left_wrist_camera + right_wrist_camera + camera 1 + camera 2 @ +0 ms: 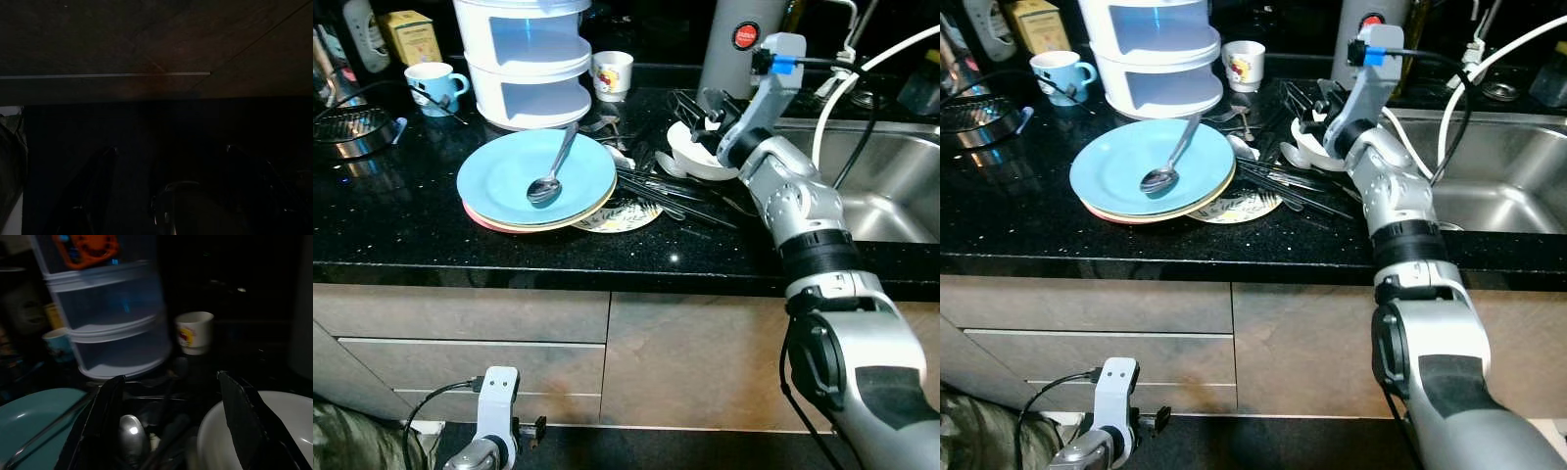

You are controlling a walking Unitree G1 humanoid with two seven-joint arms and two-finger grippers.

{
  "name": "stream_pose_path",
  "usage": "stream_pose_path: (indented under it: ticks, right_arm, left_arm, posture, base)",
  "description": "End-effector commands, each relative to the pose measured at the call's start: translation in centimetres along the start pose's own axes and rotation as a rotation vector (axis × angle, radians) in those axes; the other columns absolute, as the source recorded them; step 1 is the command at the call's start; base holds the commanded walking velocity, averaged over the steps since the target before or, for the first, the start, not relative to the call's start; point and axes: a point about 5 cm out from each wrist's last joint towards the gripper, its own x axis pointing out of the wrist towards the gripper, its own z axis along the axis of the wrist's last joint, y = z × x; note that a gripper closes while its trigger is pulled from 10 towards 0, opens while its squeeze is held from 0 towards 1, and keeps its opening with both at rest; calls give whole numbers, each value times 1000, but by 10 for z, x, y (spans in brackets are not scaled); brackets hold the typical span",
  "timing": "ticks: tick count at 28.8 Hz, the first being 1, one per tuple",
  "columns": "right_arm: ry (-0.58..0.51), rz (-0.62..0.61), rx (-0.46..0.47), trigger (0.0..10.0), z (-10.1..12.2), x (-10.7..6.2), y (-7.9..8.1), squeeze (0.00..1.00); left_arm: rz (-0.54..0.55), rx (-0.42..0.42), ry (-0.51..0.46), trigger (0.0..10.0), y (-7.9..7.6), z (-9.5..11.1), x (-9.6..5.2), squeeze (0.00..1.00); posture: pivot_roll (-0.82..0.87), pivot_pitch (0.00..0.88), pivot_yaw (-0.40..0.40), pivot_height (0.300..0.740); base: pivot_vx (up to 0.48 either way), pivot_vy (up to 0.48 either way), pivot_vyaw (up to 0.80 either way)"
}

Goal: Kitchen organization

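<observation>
Silver metal spoon [551, 172] lies diagonally on the round blue plate [499, 176], bowl nearest, handle pointing back-right; right gripper [171, 431] reaches over the black bench [401, 230], fingers [105, 421] wide apart, holding nothing; left gripper [168, 196] hangs low, fingers parted.

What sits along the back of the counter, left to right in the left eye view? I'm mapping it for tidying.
Blue ceramic mug → white tiered plastic container → white printed cup → tall grey canister.

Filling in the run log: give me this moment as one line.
right claw: open, over cutlery beside white bowl | left claw: idle by cabinet | spoon on blue plate
</observation>
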Motion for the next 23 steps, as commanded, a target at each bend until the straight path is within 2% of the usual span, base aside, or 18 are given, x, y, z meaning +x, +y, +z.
stream_pose_path:
  ticks: [1, 6, 9, 14, 15, 16, 17, 18, 20, 21, 23]
  right_arm:
    - [-14, -43, -1, 10000, 5, 0, -6, 0]
    - [-3, -101, -34, 10000, 9, 1, -13, 0]
    - [-19, -64, -104, 10000, 18, 2, -15, 0]
    - [-29, -5, -112, 10000, 24, 2, -15, 0]
    - [-58, 57, -105, 10000, 31, 1, -14, 0]
    - [-58, 57, -105, 10000, 31, 1, -14, 0]
    - [-93, 162, -123, 10000, 39, -2, -12, 0]
    - [-93, 162, -123, 10000, 39, -2, -12, 0]
    - [-102, 347, -202, 10000, 48, -9, -9, 0]
    - [-102, 347, -202, 10000, 48, -9, -9, 0]
    - [-49, 455, -278, 10000, 48, -16, -10, 0]
  left_arm:
    - [-1, -14, 3, 10000, 0, -6, -2, 0]
    - [-5, -13, 0, 10000, 0, -9, -3, 0]
    - [-14, -14, -13, 10000, 0, -13, -5, 0]
    - [-19, -16, -18, 10000, -1, -15, -7, 0]
    - [-21, -17, -21, 10000, -1, -16, -7, 0]
    - [-21, -17, -21, 10000, -1, -16, -7, 0]
    - [-25, -18, -24, 10000, -3, -17, -7, 0]
    - [-25, -18, -24, 10000, -3, -17, -7, 0]
    - [-32, -18, -29, 10000, -5, -19, -8, 0]
    - [-32, -18, -29, 10000, -5, -19, -8, 0]
    - [-35, -17, -32, 10000, -6, -20, -8, 0]
  posture:
    - [53, 133, -55, 740]
    - [55, 151, -59, 740]
    - [59, 181, -71, 740]
    - [59, 198, -79, 740]
    - [58, 204, -81, 740]
    - [58, 204, -81, 740]
    - [61, 211, -83, 740]
    - [61, 211, -83, 740]
    - [62, 219, -84, 740]
    - [62, 219, -84, 740]
    - [62, 223, -88, 740]
  base:
    - [0, 0, 0]
    - [0, 0, 0]
    - [0, 0, 0]
    - [0, 0, 0]
    - [0, 0, 0]
    - [0, 0, 0]
    - [0, 0, 0]
    - [0, 0, 0]
    - [0, 0, 0]
    - [0, 0, 0]
    - [0, 0, 0]
